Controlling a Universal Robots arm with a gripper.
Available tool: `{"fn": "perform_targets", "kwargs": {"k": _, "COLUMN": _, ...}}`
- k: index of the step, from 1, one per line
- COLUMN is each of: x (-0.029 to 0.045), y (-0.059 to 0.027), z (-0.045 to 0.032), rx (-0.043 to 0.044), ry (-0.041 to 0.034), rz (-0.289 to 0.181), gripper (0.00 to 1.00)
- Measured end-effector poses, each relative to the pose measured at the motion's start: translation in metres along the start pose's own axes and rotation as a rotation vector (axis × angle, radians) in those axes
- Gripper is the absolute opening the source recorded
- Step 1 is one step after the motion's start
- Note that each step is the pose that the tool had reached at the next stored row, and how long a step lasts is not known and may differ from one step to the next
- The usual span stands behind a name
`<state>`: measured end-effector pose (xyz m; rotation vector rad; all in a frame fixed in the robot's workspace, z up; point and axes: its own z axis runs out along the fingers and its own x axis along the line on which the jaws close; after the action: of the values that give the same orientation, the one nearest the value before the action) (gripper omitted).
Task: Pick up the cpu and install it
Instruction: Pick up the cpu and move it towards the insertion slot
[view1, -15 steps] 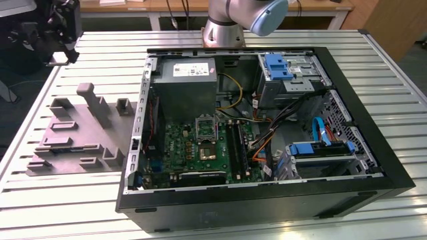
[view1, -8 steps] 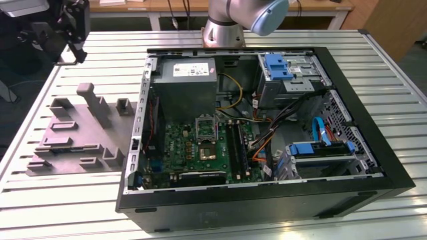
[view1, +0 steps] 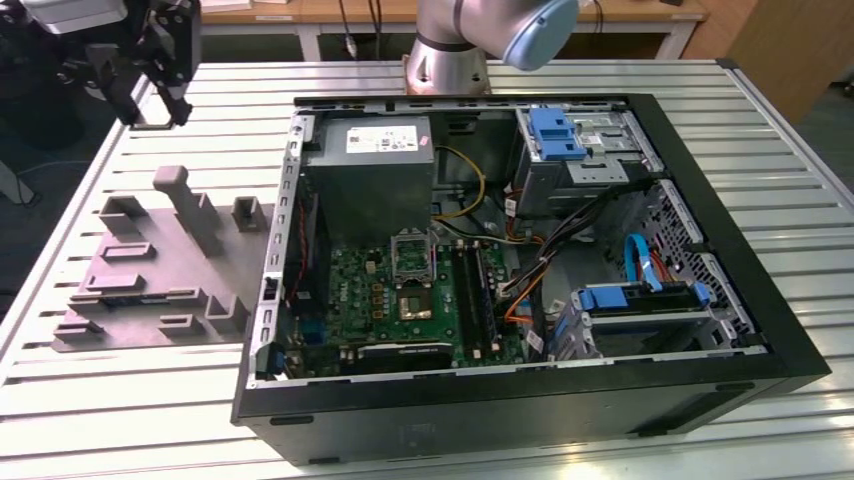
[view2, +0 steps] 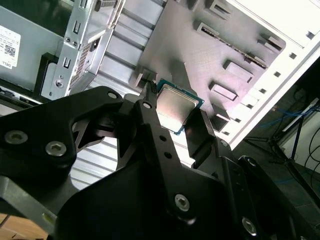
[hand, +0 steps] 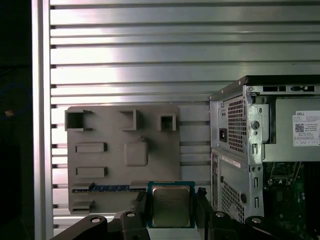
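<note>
The cpu (hand: 171, 205) is a thin square chip with a silvery-grey top and a green edge. My gripper (hand: 171, 212) is shut on it, one black finger on each side. The second wrist view shows the cpu (view2: 176, 107) tilted between the fingers (view2: 150, 117) of the gripper (view2: 176, 117), above the grey-purple tray (view2: 215, 45). In the exterior view my gripper (view1: 151, 112) hangs high over the table's far corner on the exterior view's left, beyond the tray (view1: 147, 275). The metal-framed socket (view1: 412, 252) lies on the green motherboard inside the open computer case (view1: 747, 250).
The case lies on its side on a slatted metal table (view1: 134, 410). Inside it are a grey power-supply box (view1: 380, 165), blue drive brackets (view1: 555, 132) and loose cables (view1: 534, 270). The tray (hand: 125, 150) carries raised blocks and pockets. The arm's base (view1: 447, 55) stands behind the case.
</note>
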<state>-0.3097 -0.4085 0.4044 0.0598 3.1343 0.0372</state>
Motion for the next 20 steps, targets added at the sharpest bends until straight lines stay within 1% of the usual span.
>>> {"fn": "perform_targets", "kwargs": {"k": 2, "x": -0.002, "y": 0.0001, "z": 0.0, "rx": 0.0, "ry": 0.0001, "rz": 0.0, "gripper": 0.47}}
{"fn": "perform_targets", "kwargs": {"k": 13, "x": -0.0026, "y": 0.0001, "z": 0.0, "rx": 0.0001, "ry": 0.0001, "rz": 0.0, "gripper": 0.47}}
{"fn": "perform_targets", "kwargs": {"k": 16, "x": -0.0061, "y": 0.0002, "z": 0.0, "rx": 0.0001, "ry": 0.0001, "rz": 0.0, "gripper": 0.47}}
{"fn": "perform_targets", "kwargs": {"k": 20, "x": -0.0151, "y": 0.0006, "z": 0.0001, "rx": 0.0001, "ry": 0.0001, "rz": 0.0, "gripper": 0.47}}
